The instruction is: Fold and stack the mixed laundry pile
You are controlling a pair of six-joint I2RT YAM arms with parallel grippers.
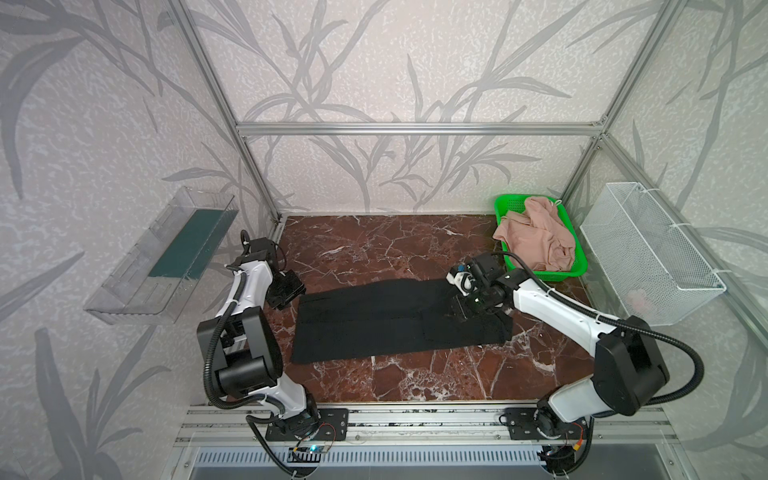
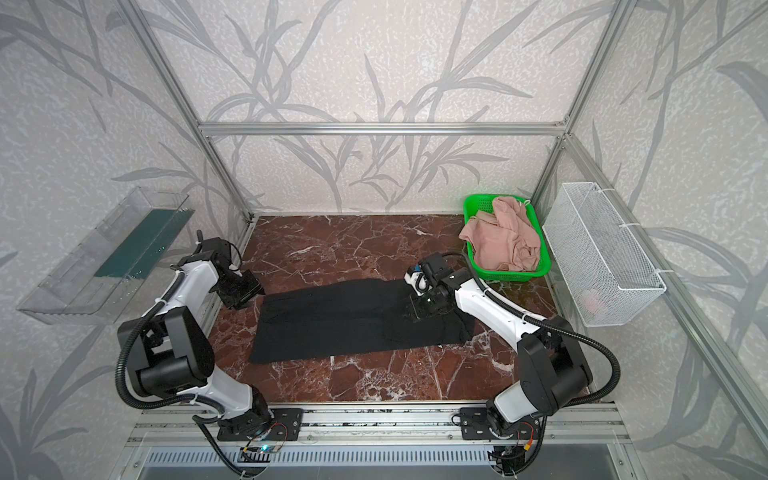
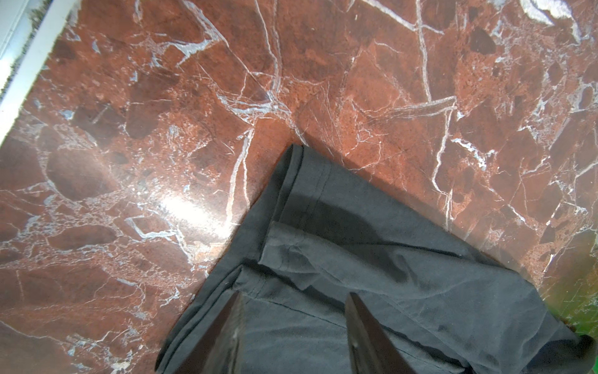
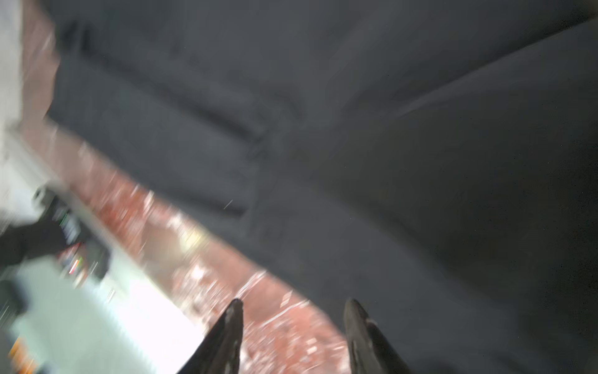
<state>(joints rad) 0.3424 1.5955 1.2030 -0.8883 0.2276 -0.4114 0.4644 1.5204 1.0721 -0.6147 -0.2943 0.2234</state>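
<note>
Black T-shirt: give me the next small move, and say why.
Probably lower the right gripper onto the right end of the black T-shirt and pinch it, to fold the back edge forward together with the left gripper. The shirt lies as a long flat strip on the table; the right jaws are open and empty, and the left gripper hovers open at the other end.

walls (image 1: 374,62) all round: pale textured wallpaper w/ grey leaf print. alu frame (image 1: 415,129) runs up the corners & across the back. tabletop (image 1: 374,249) is red-brown marble w/ white veins; glare patch (image 3: 191,207) shows in left wrist view. clear plastic bin (image 1: 137,274) hangs on left wall, white mesh basket (image 1: 648,257) on right wall. alu rail (image 1: 415,419) along front edge.
</note>
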